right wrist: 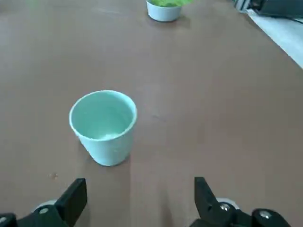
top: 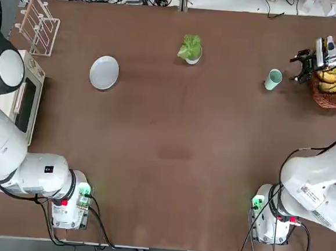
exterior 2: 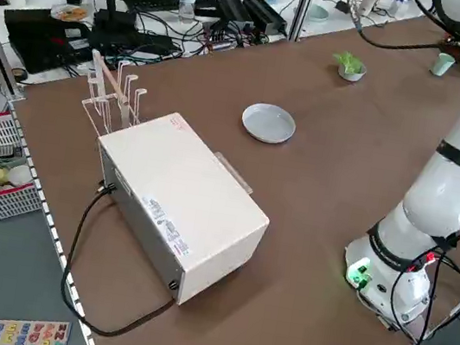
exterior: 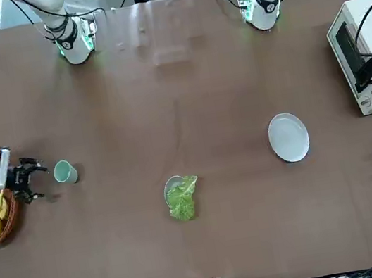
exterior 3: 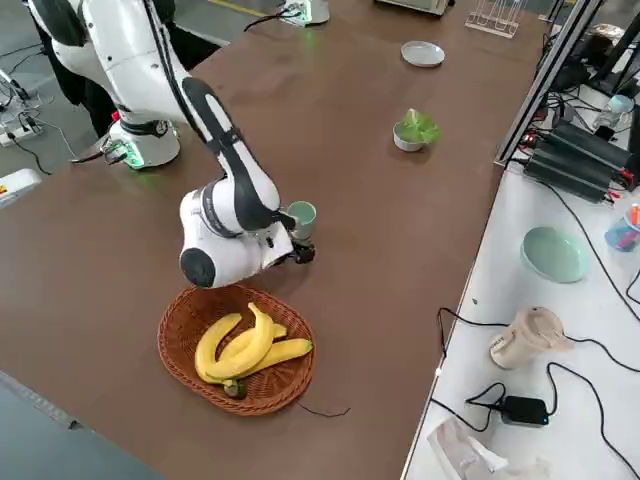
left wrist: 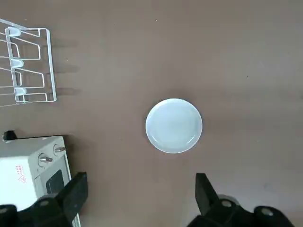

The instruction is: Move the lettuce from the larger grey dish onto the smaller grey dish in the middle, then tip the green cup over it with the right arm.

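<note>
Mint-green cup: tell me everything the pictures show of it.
The mint-green cup is small, handleless and smooth, with a round open rim, a slightly narrower base and walls that look like plastic or ceramic. It stands upright on the brown table, between the bowl of lettuce and the basket of bananas. The right end effector is beside it, open and not touching it. The cup looks empty.
</note>
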Tool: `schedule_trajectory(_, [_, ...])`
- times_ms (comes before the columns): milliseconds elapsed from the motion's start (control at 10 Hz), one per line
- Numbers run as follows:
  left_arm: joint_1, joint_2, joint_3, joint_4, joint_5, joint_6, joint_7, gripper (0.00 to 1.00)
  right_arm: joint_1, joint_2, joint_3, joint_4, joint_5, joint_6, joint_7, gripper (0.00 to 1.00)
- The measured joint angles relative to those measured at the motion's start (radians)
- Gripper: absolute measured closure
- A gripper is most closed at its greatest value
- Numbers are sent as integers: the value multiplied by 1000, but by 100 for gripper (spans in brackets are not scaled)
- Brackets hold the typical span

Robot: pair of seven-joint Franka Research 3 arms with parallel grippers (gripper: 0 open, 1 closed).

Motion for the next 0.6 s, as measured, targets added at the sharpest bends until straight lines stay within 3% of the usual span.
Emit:
schedule_trajectory(200, [0,0,0,0,0,0,0,0,3,-48,51,23,-60,74,208,0])
schedule_trajectory(600, [-1,0,-2,0,0,0,0,0,32,-106,260,35,-287,321,908,0])
